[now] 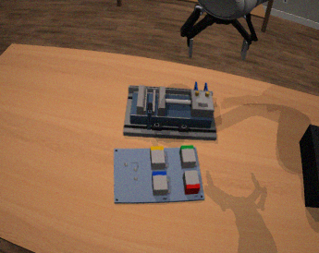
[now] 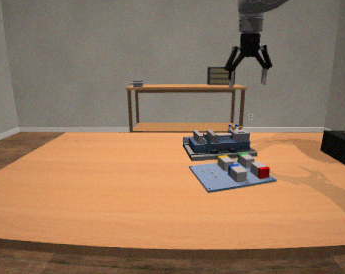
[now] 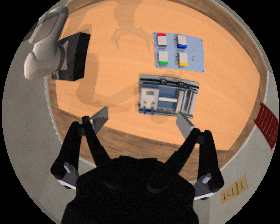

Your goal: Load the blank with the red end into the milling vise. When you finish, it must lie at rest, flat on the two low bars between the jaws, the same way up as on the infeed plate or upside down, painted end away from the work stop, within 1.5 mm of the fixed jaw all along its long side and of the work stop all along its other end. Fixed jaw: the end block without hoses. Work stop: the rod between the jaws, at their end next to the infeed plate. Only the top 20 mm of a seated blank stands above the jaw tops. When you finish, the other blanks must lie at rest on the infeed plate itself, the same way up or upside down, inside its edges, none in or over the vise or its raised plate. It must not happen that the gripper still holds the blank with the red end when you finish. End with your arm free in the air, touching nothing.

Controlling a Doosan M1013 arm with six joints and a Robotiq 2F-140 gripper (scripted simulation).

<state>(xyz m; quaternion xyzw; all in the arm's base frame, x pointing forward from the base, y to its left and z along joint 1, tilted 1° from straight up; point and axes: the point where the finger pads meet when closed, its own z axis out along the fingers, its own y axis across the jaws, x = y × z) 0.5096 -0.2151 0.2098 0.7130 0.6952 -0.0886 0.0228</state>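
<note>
The blank with the red end [image 1: 191, 178] [image 2: 259, 168] [image 3: 162, 42] lies on the blue infeed plate [image 1: 128, 190] [image 2: 209, 184] [image 3: 197, 45], at a corner, its red end toward the plate's edge away from the vise. The vise [image 1: 172, 119] [image 2: 223, 146] stands behind the plate. Its fixed jaw [image 1: 141, 101] is at the left end in the top view; the dark work stop [image 1: 150, 113] stands beside it. No blank shows between the jaws. My gripper [image 1: 217, 56] [image 2: 248, 83] [image 3: 142, 115] is open and empty, high above and beyond the vise.
Blanks with yellow [image 1: 158, 159], green [image 1: 189, 158] and blue [image 1: 160, 185] ends also lie on the infeed plate. The hose block [image 1: 202, 104] carries two upright blue hoses. A black box [image 1: 316, 171] [image 3: 79, 56] stands at the table's side.
</note>
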